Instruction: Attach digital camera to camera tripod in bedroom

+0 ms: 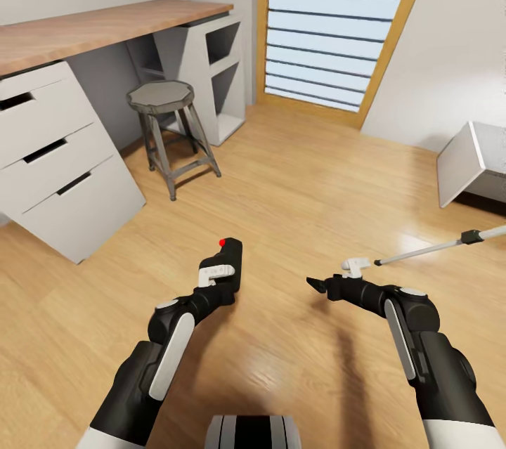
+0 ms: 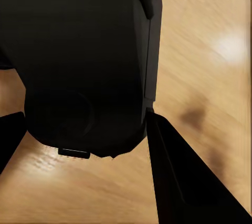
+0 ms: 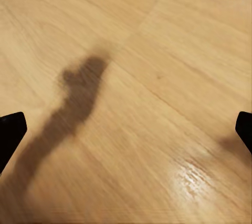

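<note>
Left claw (image 1: 223, 273) clamps digital camera (image 1: 229, 259); right claw (image 1: 316, 285) spread, empty; tripod leg (image 1: 439, 246), probably, beyond.

Both arms extended forward, left end effector (image 1: 226, 268) clamped, right end effector (image 1: 314, 284) spread wide

The camera tripod (image 1: 443, 246) ran off the head view's right edge, showing just one thin leg. The digital camera (image 2: 84, 61) was cropped and its face hidden.
</note>
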`<state>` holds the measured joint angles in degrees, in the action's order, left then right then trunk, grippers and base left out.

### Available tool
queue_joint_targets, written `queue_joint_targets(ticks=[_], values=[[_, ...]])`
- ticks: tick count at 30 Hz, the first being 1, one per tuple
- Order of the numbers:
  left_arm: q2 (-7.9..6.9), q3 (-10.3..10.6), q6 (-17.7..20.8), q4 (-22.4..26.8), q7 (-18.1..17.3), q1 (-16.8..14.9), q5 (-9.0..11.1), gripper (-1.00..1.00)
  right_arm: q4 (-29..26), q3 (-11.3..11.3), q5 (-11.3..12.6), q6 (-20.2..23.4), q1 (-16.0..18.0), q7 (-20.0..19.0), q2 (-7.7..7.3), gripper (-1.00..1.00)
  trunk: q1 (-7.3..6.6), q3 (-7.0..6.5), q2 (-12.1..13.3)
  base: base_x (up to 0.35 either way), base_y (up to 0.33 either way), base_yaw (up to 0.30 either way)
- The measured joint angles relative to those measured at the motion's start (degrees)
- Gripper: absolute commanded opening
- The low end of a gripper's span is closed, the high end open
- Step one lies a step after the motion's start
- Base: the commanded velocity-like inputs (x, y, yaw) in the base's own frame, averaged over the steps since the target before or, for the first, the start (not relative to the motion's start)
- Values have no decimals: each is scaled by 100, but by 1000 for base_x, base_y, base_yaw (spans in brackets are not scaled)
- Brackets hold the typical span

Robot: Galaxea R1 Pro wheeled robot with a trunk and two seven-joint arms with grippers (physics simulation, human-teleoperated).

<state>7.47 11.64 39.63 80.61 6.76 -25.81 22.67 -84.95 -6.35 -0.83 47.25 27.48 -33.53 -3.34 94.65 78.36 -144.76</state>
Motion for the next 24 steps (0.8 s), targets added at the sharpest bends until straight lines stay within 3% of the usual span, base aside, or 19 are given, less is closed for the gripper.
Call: queue_joint_targets(ticks=[18, 24], values=[[0, 0, -18, -197, -16, 0, 154, -100, 9, 2, 22, -6, 0, -1, 20, 100, -46, -399, 24, 0, 0, 0], [0, 1, -228, -236, -9, 0, 167, -100, 9, 0, 22, -9, 0, -1, 18, 100, -62, -532, 32, 0, 0, 0]])
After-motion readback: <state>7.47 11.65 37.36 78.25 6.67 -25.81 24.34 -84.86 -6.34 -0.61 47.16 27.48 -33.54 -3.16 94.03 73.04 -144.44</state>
